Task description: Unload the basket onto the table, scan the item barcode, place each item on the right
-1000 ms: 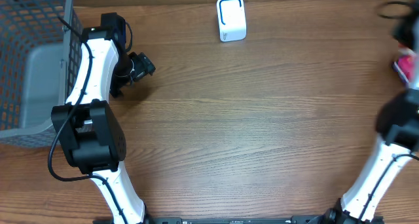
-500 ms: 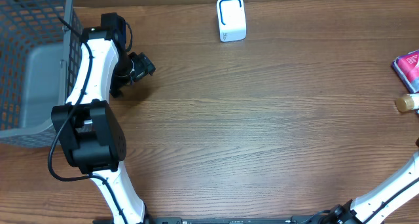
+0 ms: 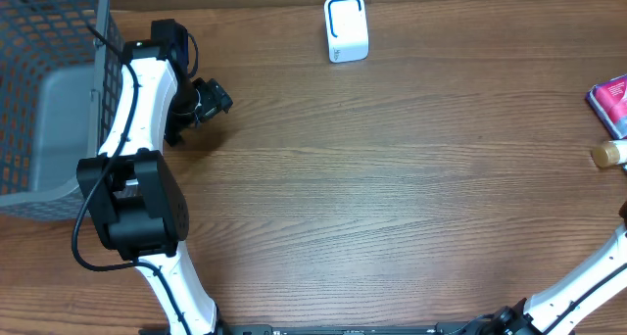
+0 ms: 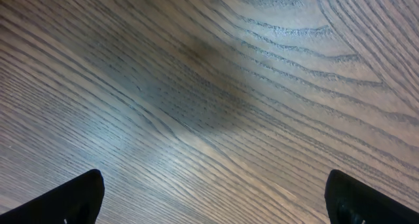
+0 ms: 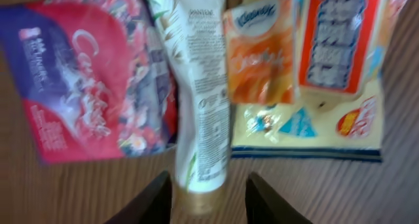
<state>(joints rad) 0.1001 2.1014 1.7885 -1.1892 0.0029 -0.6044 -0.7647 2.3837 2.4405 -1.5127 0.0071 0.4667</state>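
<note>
Aim for the white tube (image 5: 200,112), which looks like the easiest item to pick. It lies lengthwise in the heap at the table's far right edge, between the red packet (image 5: 85,80) and the orange tissue pack (image 5: 258,44), and its gold cap (image 5: 200,201) points toward the wrist. Centre on the tube body just above the cap so you don't pinch the red packet's edge. Once you've lifted it, find its barcode and turn that side toward the white and blue scanner (image 3: 346,28) at the back of the table.

The right gripper (image 5: 208,194) has its 2 fingers partly apart either side of the cap end, holding nothing. The left gripper (image 4: 209,201) is spread wide over the bare wooden table (image 4: 216,86), also holding nothing.
</note>
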